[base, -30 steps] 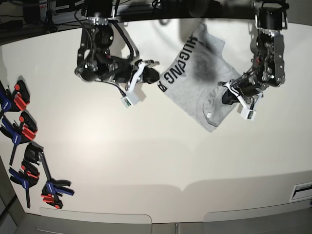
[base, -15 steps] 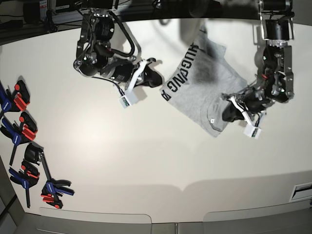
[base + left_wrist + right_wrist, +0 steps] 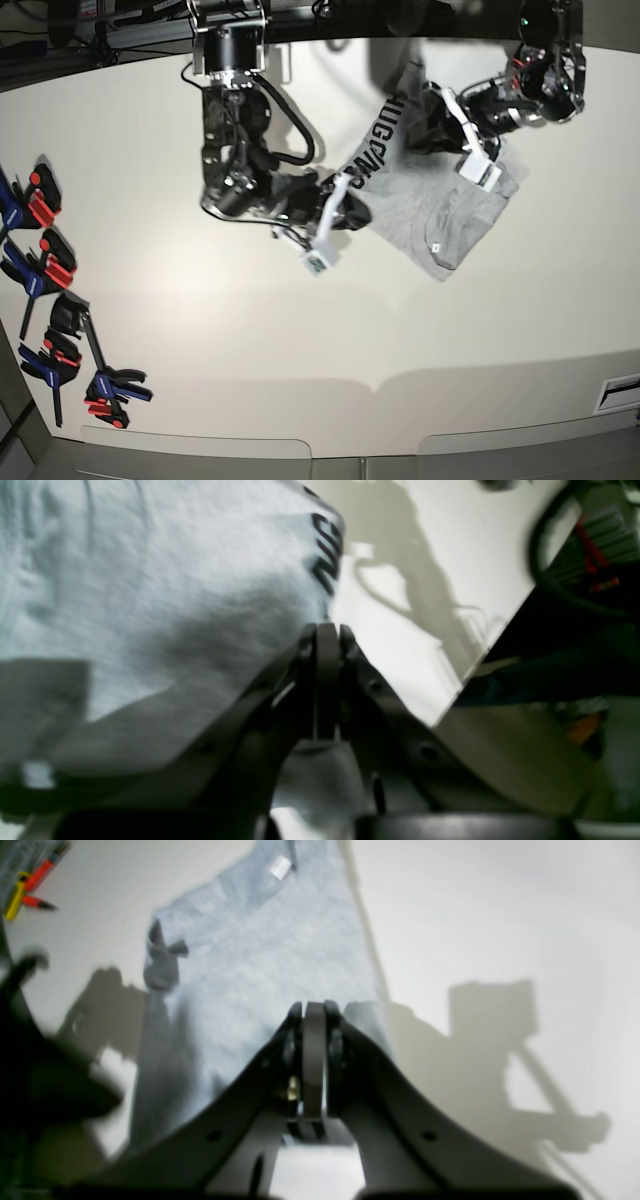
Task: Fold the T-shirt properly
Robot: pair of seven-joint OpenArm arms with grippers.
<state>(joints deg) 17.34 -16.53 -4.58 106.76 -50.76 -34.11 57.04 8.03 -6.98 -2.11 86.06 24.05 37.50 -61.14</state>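
Observation:
The grey T-shirt (image 3: 430, 195) lies crumpled and angled at the back right of the table, with its black lettering (image 3: 368, 150) facing up along the left edge and a small white tag (image 3: 432, 247) near its lower corner. My right gripper (image 3: 362, 215) sits at the shirt's lower left edge. In the right wrist view that gripper (image 3: 314, 1007) is shut with nothing visibly between its fingers, and the T-shirt (image 3: 260, 955) lies spread beyond it. My left gripper (image 3: 430, 120) hovers over the shirt's upper part. It (image 3: 327, 630) is shut, with the lettered cloth (image 3: 150, 580) just to its left.
Several blue, red and black clamps (image 3: 45, 270) lie along the table's left edge. Red and yellow items (image 3: 22, 890) lie off the table's corner in the right wrist view. The table's back edge (image 3: 330, 42) runs close behind the shirt.
The right gripper has swung down and rightward to the shirt's lower left edge. The left gripper has left the shirt's lower right corner and moved up over its top. Both stayed shut.

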